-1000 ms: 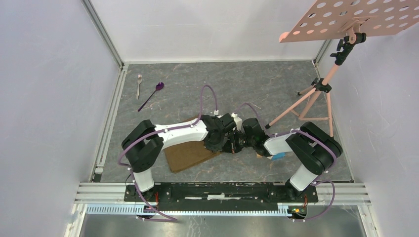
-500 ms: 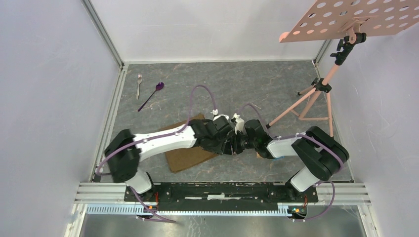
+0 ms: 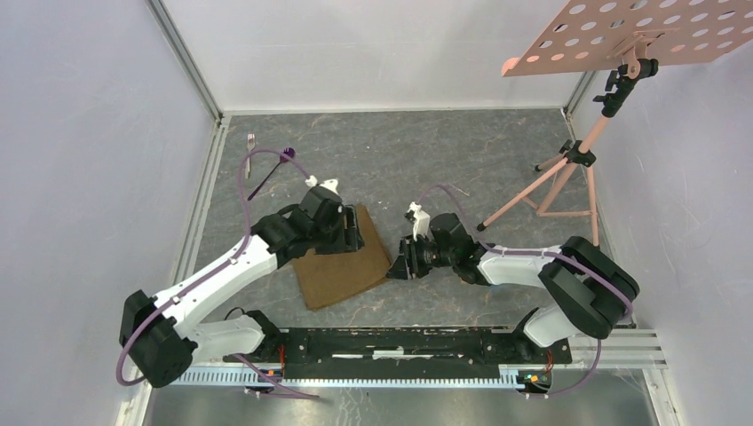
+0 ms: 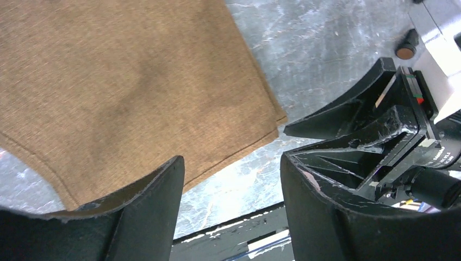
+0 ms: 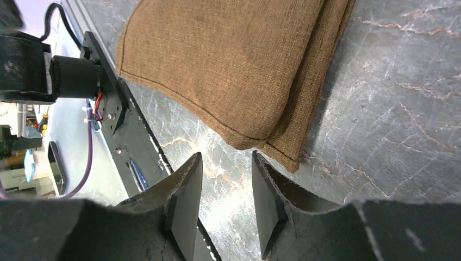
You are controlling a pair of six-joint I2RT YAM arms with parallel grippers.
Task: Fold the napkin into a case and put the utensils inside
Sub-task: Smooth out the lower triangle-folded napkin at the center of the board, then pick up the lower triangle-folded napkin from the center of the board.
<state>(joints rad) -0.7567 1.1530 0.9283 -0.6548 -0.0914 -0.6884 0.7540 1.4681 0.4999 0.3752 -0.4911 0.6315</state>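
Observation:
The brown napkin [image 3: 342, 268] lies folded in layers on the grey table, its stacked edges showing in the right wrist view [image 5: 234, 65]. My left gripper [image 3: 352, 238] hovers over its far edge, open and empty, with the cloth [image 4: 125, 81] just beyond its fingers [image 4: 163, 185]. My right gripper [image 3: 397, 264] sits just right of the napkin's corner, open, with bare table between its fingertips [image 5: 225, 163]. The silver fork [image 3: 250, 142] and purple-bowled spoon [image 3: 286, 153] lie far back left, apart from the cloth; a purple cable crosses the spoon's handle.
A pink tripod stand [image 3: 552, 182] with a perforated board [image 3: 639, 35] occupies the right back. White walls enclose the table. The black mounting rail [image 3: 400, 342] runs along the near edge. The right gripper's body [image 4: 375, 141] is close beside my left fingers.
Both grippers have opened and let go of the napkin. The left arm swung out to the left, uncovering the folded cloth. The right gripper drew slightly off its corner.

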